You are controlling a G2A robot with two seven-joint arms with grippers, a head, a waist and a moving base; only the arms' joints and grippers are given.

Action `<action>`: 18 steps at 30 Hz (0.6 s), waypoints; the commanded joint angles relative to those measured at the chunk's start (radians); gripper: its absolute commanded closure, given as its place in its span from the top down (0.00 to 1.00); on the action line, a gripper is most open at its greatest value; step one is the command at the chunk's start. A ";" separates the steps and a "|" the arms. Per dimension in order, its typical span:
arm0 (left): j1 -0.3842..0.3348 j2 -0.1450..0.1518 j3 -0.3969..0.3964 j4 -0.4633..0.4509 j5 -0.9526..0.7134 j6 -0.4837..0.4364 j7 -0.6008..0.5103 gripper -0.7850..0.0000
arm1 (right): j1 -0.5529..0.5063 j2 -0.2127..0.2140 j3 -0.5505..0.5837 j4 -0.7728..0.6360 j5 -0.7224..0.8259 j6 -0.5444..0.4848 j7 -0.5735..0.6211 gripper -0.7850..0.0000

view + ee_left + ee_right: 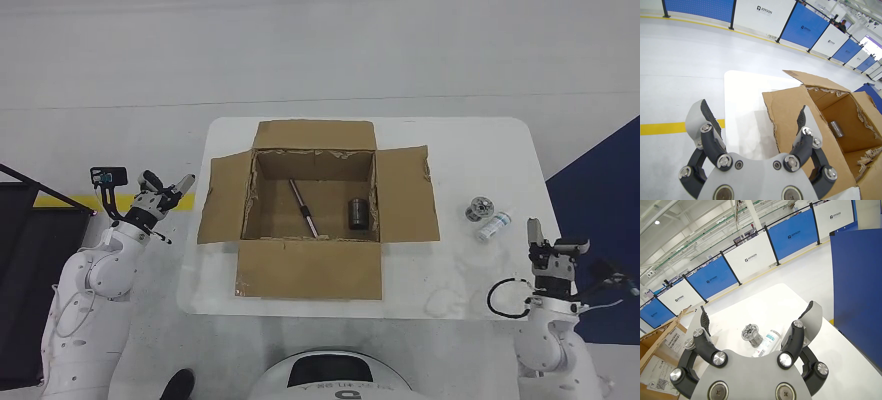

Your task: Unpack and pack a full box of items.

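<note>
Nearest us, the box [310, 270] has its front flap folded flat onto the desk [470, 150], and it stands open at the middle. At the near right corner the right hand [757, 308] hangs spread wide and empty. Just beyond it lie a small white bottle [494, 226] and a metal fitting [479, 209], close together and well apart from the box. Off the desk's left edge the left hand [753, 106] is likewise wide and holds nothing. Farther in, on the box floor, we see a thin rod [303, 207] lying slantwise and a dark metal cylinder [358, 214] near the right wall. We judge the unpacking about half done. For the next pick we would drop straight down between the walls, clear of the ragged flaps. The wall leaves little room beside the cylinder, so we would turn the hand to grip it near-to-far.
</note>
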 commanded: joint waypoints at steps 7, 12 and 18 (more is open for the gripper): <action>0.000 0.000 0.000 0.000 0.000 0.000 0.000 1.00 | 0.012 -0.003 -0.037 -0.053 0.033 -0.014 0.048 1.00; 0.000 0.000 0.000 0.000 0.000 0.000 0.000 1.00 | -0.018 -0.005 -0.137 -0.336 -0.091 -0.021 0.143 1.00; 0.000 0.000 0.000 0.000 0.000 0.000 0.000 1.00 | -0.012 -0.004 -0.219 -0.451 -0.148 -0.056 0.241 1.00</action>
